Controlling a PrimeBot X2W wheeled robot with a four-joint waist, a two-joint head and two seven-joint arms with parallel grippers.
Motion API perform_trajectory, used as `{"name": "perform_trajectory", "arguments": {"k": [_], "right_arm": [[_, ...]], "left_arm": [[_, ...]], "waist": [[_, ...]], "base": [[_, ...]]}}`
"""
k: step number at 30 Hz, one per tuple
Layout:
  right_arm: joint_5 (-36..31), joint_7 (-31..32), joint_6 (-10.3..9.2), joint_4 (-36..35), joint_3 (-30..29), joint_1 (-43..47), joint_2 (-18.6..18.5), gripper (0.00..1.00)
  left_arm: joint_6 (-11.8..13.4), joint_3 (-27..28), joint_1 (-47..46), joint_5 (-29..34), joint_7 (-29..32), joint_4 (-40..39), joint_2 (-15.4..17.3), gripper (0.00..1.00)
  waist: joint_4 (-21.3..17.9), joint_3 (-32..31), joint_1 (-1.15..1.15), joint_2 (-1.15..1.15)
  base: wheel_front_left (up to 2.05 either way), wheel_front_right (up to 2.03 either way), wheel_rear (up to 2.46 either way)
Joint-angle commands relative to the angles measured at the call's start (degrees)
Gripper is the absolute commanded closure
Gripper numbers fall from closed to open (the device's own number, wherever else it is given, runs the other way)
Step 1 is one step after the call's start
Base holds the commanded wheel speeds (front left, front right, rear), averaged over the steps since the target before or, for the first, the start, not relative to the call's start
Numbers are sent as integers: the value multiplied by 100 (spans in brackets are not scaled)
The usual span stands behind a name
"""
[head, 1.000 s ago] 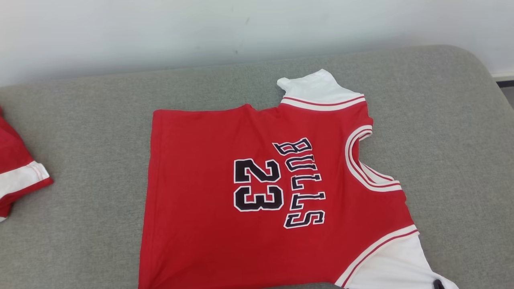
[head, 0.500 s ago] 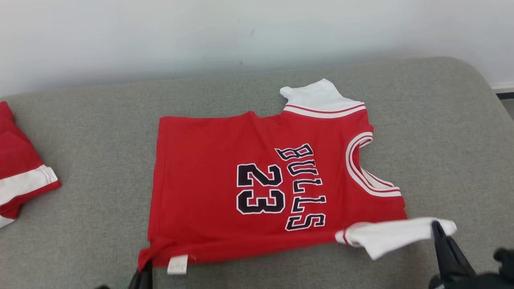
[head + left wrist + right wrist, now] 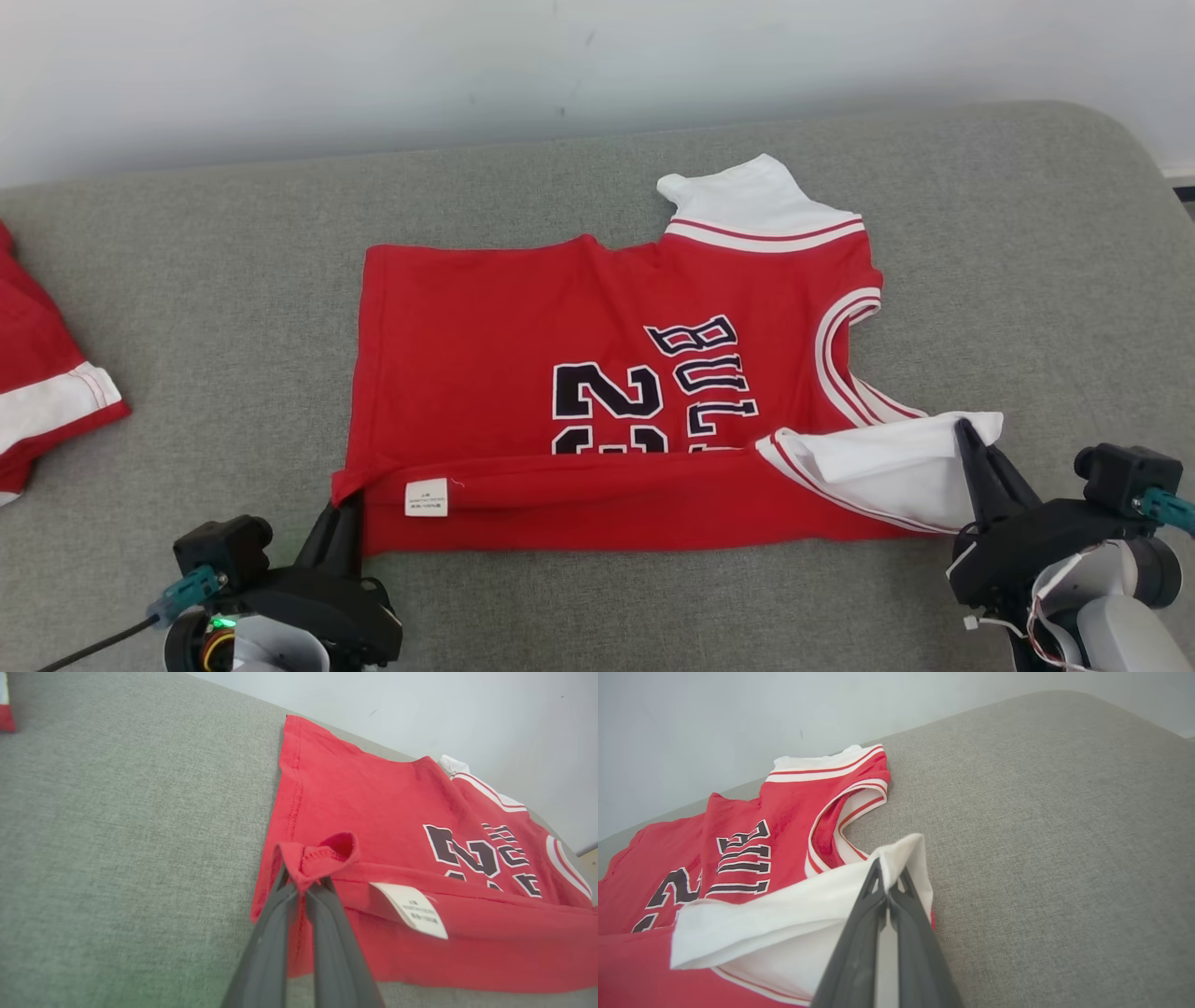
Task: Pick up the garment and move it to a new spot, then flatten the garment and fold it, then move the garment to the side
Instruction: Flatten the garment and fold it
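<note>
The garment (image 3: pixel 523 327) is a red jersey with white sleeves and black lettering, lying on the grey cushion (image 3: pixel 1027 280). Its near edge is lifted and folded back over the number. My left gripper (image 3: pixel 345 504) is shut on the garment's red hem corner (image 3: pixel 317 854) at the lower left. My right gripper (image 3: pixel 966 434) is shut on the white sleeve (image 3: pixel 808 905) at the lower right. A white label (image 3: pixel 426 497) shows on the turned-over strip, and the same label (image 3: pixel 413 907) shows in the left wrist view. The far sleeve (image 3: pixel 738 201) lies flat.
Another red and white cloth (image 3: pixel 37 373) lies at the cushion's left edge. A pale wall (image 3: pixel 560 65) runs behind the cushion. The cushion's rounded right end (image 3: pixel 1120 168) curves down near the floor.
Both grippers have carried the garment's near edge away from me, over the lettering, so the lower half of the number is now covered. The head camera has shifted too.
</note>
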Motion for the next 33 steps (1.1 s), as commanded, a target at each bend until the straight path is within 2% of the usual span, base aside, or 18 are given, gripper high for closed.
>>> {"name": "perform_trajectory", "arguments": {"k": [1, 5, 7, 8, 13, 20, 26, 33], "right_arm": [[-50, -54, -16, 147, 33, -106, -46, 100], [-27, -229, -16, 655, 114, -408, -82, 100], [-56, -422, -16, 817, 146, -544, -102, 57], [-39, -484, -16, 910, 186, -572, -104, 0], [21, -1037, -16, 1106, 277, -509, -160, 0], [48, -1525, -16, 1022, 356, 110, -414, 0], [-102, -1529, -16, 953, 453, 587, -515, 0], [-244, -1352, -15, 1142, 598, 438, -350, 0]], "left_arm": [[33, 37, -89, -8, 10, 59, 19, 100], [68, 41, -227, -34, -5, 226, -1, 100], [27, 8, -261, -25, -86, 270, -11, 5], [11, 5, -262, -8, -176, 269, -18, 0], [-15, 56, 40, 3, -535, 189, -20, 0], [49, 95, 658, 76, -713, -36, 30, 0], [16, 75, 750, 114, -760, 10, 48, 0], [-20, -87, 448, 188, -766, 342, 3, 0]], "waist": [[4, 19, -1, -1], [2, 14, -1, -1], [-2, 1, -1, -1], [-2, -10, -1, -1], [22, -95, -1, -1], [118, -230, -1, -1], [110, -196, -1, -1], [39, -109, -1, -1]], "base": [[0, 0, 0], [0, 0, 0], [0, 0, 0], [0, 0, 0], [0, 0, 0], [0, 0, 0], [0, 0, 0], [0, 0, 0]]}}
